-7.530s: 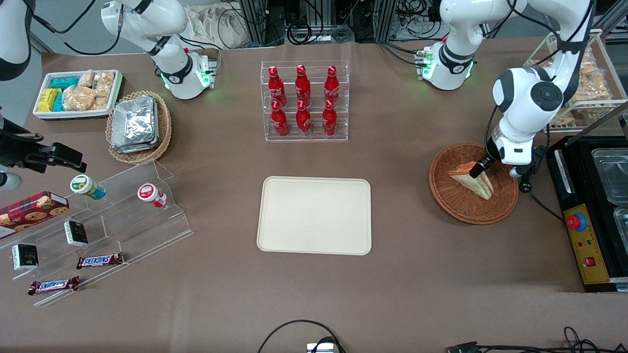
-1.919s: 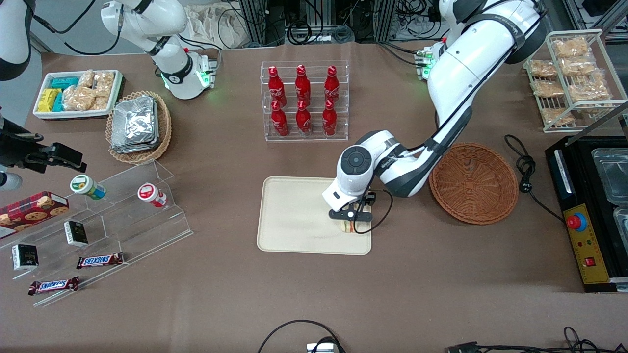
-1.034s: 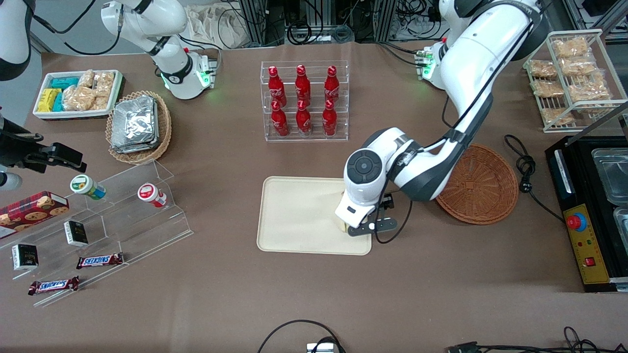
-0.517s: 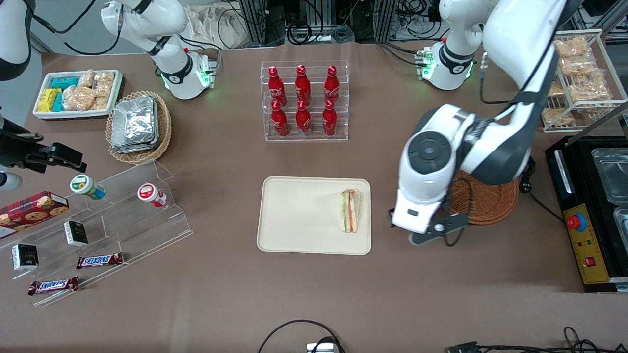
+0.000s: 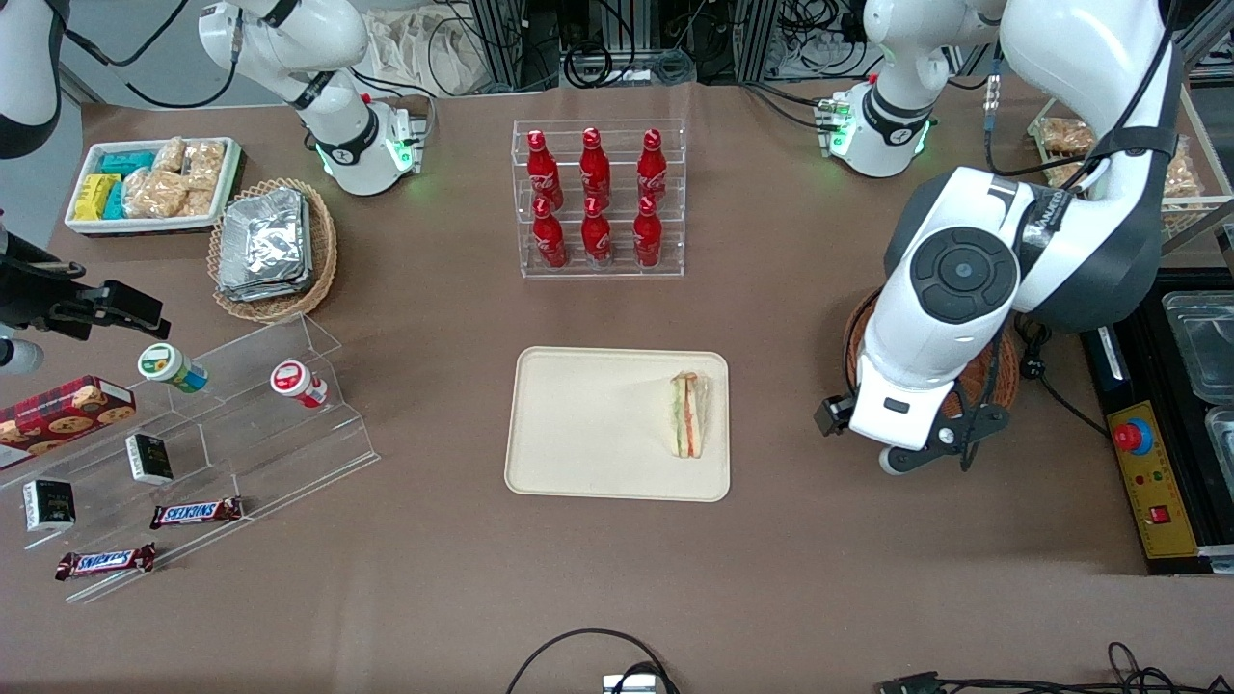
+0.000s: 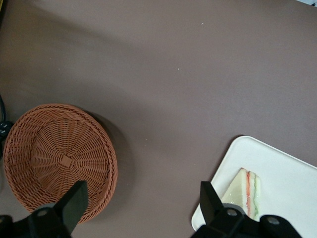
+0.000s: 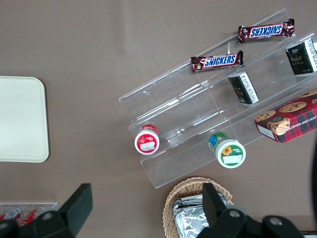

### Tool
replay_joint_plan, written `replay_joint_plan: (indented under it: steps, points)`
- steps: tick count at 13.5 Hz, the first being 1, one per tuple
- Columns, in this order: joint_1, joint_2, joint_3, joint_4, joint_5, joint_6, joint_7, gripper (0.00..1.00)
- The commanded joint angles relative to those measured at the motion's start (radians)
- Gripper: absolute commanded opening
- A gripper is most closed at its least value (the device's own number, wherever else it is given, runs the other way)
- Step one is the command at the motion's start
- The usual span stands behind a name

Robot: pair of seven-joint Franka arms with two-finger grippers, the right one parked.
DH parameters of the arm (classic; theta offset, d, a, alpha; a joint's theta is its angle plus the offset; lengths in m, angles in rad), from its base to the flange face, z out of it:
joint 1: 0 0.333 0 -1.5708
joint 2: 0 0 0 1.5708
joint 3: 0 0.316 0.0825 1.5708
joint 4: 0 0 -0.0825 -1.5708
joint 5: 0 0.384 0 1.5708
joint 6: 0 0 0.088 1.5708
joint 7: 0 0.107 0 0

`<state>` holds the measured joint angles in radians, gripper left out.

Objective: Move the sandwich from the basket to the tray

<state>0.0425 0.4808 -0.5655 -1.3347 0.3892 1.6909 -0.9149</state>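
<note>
- Sandwich [image 5: 688, 414] lay on tray [image 5: 588, 424], at its edge toward the working arm's end.
- Gripper [image 6: 141, 210] hung high above the table between tray and basket [image 6: 59, 161], fingers [image 6: 74, 203] spread apart, holding nothing.

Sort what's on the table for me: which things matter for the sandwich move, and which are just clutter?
Job:
sandwich, on the tray
basket, nothing in it
gripper, open, raised above the table between basket and tray

Clutter:
red bottles
foil packets
snack bin
chocolate bars
cookie box
</note>
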Motion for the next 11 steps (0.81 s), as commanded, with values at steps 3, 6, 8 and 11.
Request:
replay_joint_plan:
  steps: [3, 6, 8, 11]
  points:
    - [0.013, -0.109, 0.082, -0.034, -0.102, -0.013, 0.169, 1.0]
    - [0.004, -0.243, 0.221, -0.115, -0.226, -0.014, 0.347, 1.0]
    - [0.002, -0.309, 0.28, -0.155, -0.266, -0.039, 0.459, 1.0]
    - [0.002, -0.381, 0.341, -0.188, -0.283, -0.086, 0.655, 1.0]
